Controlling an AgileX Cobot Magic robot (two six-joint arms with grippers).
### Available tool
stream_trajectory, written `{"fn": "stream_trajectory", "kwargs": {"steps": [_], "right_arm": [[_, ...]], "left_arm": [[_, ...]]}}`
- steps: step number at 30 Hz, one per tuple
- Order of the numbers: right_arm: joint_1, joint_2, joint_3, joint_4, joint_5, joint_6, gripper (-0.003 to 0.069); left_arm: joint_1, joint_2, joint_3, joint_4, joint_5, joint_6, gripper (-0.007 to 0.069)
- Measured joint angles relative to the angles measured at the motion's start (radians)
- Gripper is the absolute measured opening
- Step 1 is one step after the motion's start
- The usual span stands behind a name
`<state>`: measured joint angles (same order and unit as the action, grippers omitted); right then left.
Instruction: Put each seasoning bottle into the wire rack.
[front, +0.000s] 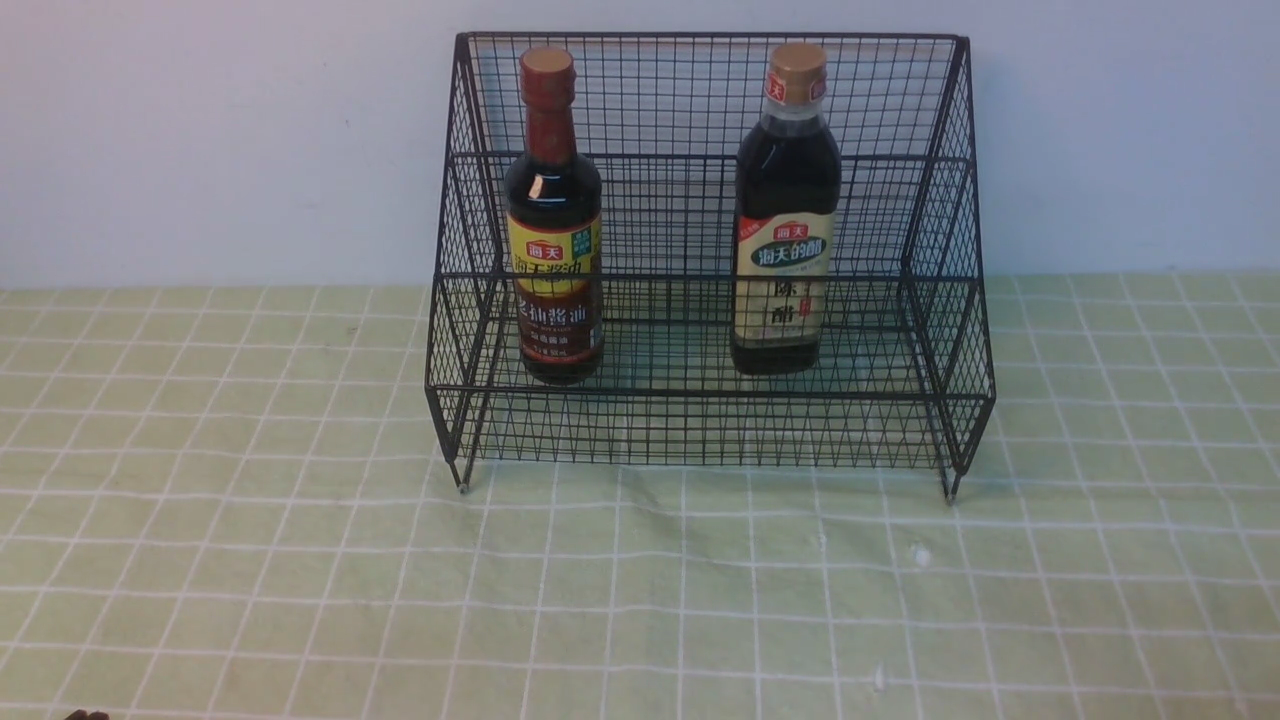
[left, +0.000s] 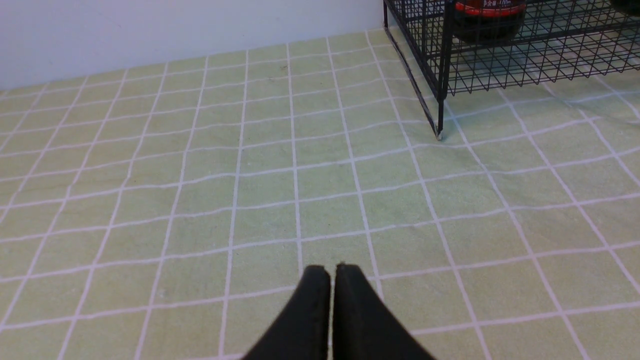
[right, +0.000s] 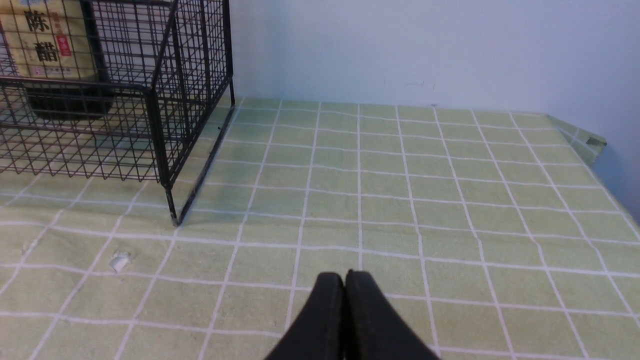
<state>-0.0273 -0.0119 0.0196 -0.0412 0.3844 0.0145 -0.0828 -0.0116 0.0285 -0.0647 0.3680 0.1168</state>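
Both bottles upright inside wire rack (front: 700, 420): long-necked bottle (front: 553, 230) left, taller bottle (front: 786, 220) right. Left gripper (left: 332, 272), right gripper (right: 344, 279) closed, empty, near side. Risk: arm bumping rack could topple bottles.

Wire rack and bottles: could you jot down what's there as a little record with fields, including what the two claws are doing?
wire rack: black mesh, standing on the green checked tablecloth
red-brown-capped bottle: upright inside the rack, on its left side
tan-capped bottle: upright inside the rack, on its right side
bottles outside the rack: none visible
left gripper: shut, empty, above the cloth
right gripper: shut, empty, above the cloth
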Motion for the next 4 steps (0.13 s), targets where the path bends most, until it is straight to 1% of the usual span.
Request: {"fn": "stream_trajectory", "kwargs": {"steps": [4], "right_arm": [[0.0, 0.0, 0.0, 0.0, 0.0, 0.0, -0.0015]], "left_arm": [[0.0, 0.0, 0.0, 0.0, 0.0, 0.0, -0.0006]]}}
